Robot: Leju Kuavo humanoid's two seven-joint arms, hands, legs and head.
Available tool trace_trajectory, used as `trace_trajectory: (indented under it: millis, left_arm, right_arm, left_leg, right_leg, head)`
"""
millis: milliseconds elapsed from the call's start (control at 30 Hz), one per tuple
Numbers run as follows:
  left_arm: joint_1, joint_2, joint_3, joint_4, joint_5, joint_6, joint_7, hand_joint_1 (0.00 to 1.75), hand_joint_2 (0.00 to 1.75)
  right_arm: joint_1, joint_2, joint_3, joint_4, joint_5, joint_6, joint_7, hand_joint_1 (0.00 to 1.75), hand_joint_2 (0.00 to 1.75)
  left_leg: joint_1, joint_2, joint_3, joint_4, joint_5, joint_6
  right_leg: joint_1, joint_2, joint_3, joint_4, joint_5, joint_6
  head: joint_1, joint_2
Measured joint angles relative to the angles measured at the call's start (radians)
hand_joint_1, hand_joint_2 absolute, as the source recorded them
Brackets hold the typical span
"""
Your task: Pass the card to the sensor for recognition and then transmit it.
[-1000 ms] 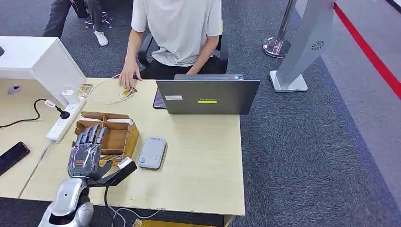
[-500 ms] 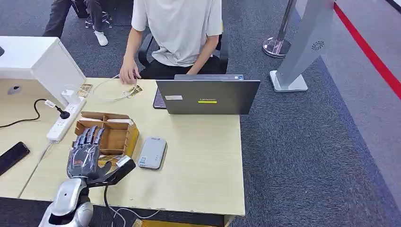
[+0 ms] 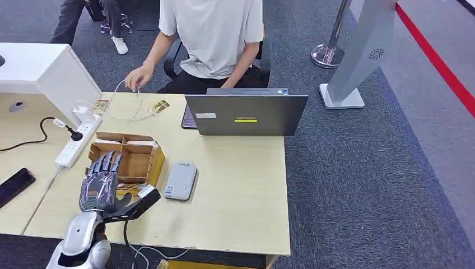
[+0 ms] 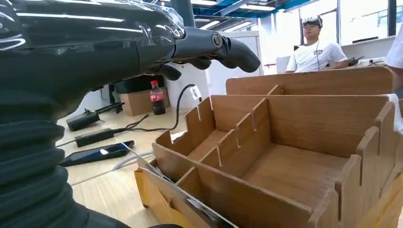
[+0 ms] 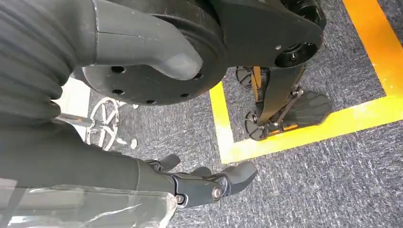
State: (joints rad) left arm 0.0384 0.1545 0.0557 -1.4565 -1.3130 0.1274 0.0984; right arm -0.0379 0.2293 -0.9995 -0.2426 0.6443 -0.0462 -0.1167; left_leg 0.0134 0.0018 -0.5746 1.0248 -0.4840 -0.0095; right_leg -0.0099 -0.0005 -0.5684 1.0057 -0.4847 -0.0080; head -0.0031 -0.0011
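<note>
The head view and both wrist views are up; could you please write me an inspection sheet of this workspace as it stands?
Surface: light wood table, bare only on the robot's near right part.
Job's things: wooden card box with slotted dividers; grey sensor flat beside it; a card sits in the box's near slot.
Clutter: laptop, power strip, phone, white box.
Hands: left hand hovers at the card box, fingers spread, holding nothing; right hand hangs above the carpet, fingers extended, holding nothing.
Cables: black cord plugged into the strip; white cable held by a person's hand.
Surroundings: seated person, grey carpet, stanchion base.
</note>
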Motion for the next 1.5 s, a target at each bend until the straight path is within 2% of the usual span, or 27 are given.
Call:
trace_trajectory:
  millis: [67, 100, 433, 1133, 1233, 1433, 1500]
  left_arm:
    - [0.0, 0.0, 0.0, 0.0, -0.001, -0.001, 0.004, 0.0, 1.75]
    - [0.0, 0.0, 0.0, 0.0, -0.001, -0.001, 0.006, 1.75, 1.75]
    - [0.008, 0.007, -0.002, 0.0, 0.022, -0.031, -0.008, 1.75, 1.75]
    - [0.008, 0.012, -0.003, 0.0, 0.051, -0.044, -0.009, 1.75, 1.75]
    - [0.008, 0.012, -0.003, 0.0, 0.05, -0.047, 0.005, 1.75, 1.75]
    - [0.009, 0.006, -0.003, -0.002, 0.005, 0.022, 0.04, 1.75, 1.75]
    - [0.01, 0.005, -0.003, -0.013, -0.008, 0.027, 0.045, 1.75, 1.75]
  right_arm:
    - [0.0, 0.0, 0.0, 0.0, 0.003, 0.0, 0.0, 0.0, 1.75]
    - [0.0, 0.0, 0.0, 0.0, 0.004, 0.0, 0.0, 0.0, 1.75]
    - [-0.001, 0.0, -0.004, 0.0, 0.015, 0.002, 0.001, 0.0, 1.75]
    - [-0.002, 0.0, -0.018, 0.0, 0.027, 0.003, 0.001, 0.0, 1.75]
    - [-0.002, 0.0, -0.018, 0.0, 0.028, 0.004, 0.002, 0.0, 1.75]
    - [-0.003, 0.0, -0.02, 0.0, 0.041, 0.001, 0.002, 0.0, 1.75]
    - [-0.004, 0.0, -0.021, 0.0, 0.044, 0.002, 0.002, 0.0, 1.75]
  left_leg:
    - [0.0, 0.0, 0.0, 0.0, 0.0, 0.0]
    - [0.0, 0.0, 0.0, 0.0, 0.0, 0.0]
    - [0.0, 0.0, 0.0, 0.0, 0.0, 0.0]
    - [0.0, 0.0, 0.0, 0.0, 0.0, 0.0]
    - [0.0, 0.0, 0.0, 0.0, 0.0, 0.0]
    - [0.0, 0.0, 0.0, 0.0, 0.0, 0.0]
    - [0.0, 0.0, 0.0, 0.0, 0.0, 0.0]
  right_leg:
    - [0.0, 0.0, 0.0, 0.0, 0.0, 0.0]
    - [0.0, 0.0, 0.0, 0.0, 0.0, 0.0]
    - [0.0, 0.0, 0.0, 0.0, 0.0, 0.0]
    - [0.0, 0.0, 0.0, 0.0, 0.0, 0.0]
    - [0.0, 0.0, 0.0, 0.0, 0.0, 0.0]
    - [0.0, 0.0, 0.0, 0.0, 0.0, 0.0]
    - [0.0, 0.0, 0.0, 0.0, 0.0, 0.0]
  head:
    - [0.0, 0.0]
    - [0.0, 0.0]
    - [0.0, 0.0]
    - [0.0, 0.0]
    - [0.0, 0.0]
    - [0.0, 0.0]
    - [0.0, 0.0]
